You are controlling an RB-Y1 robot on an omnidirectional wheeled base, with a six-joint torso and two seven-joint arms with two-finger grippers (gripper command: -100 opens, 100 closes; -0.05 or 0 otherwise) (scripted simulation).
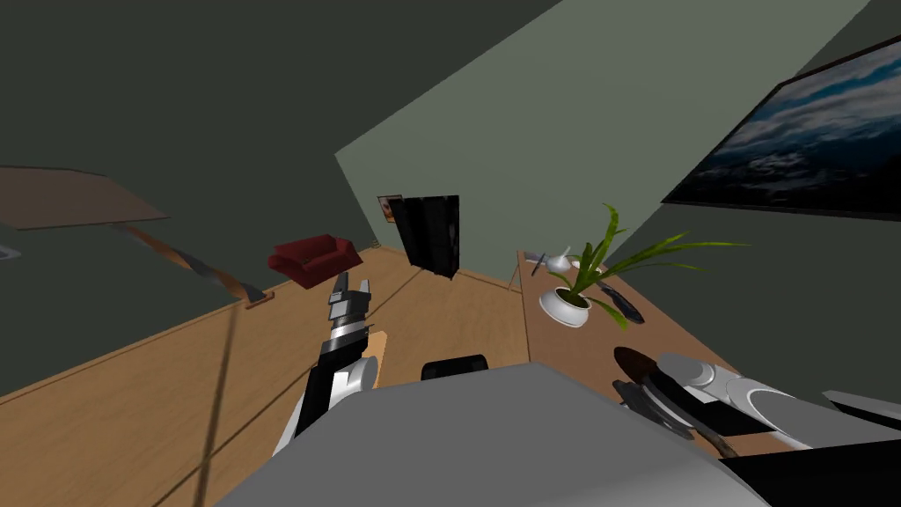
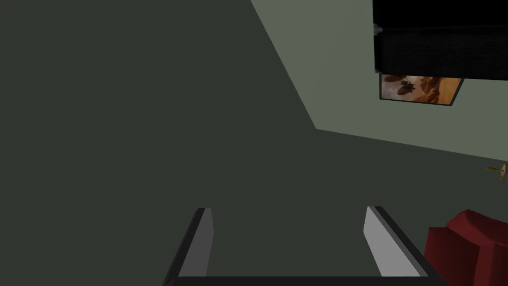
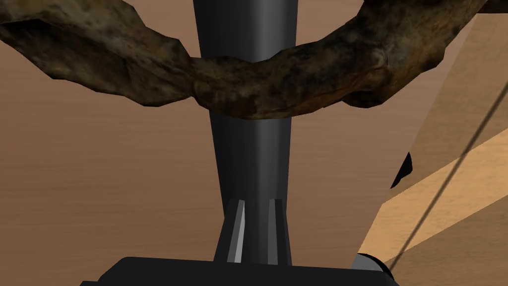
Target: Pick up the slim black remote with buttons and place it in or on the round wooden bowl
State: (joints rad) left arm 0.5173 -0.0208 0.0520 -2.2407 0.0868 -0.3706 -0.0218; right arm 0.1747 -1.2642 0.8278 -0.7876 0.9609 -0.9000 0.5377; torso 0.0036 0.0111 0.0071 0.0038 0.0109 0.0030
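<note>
The right claw (image 3: 255,226) is clenched on the slim black remote (image 3: 250,159) — the rim of the rough brown bowl (image 3: 124,64) crosses it. The left claw (image 1: 351,283), nine o'clock of the table (image 1: 563,352), is released.

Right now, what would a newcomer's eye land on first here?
The slim black remote, held by my right gripper, crosses the rim of the dark brown bowl on the wooden table. Then the green plant in a white pot further along that table and, far off, the dark red sofa.
</note>
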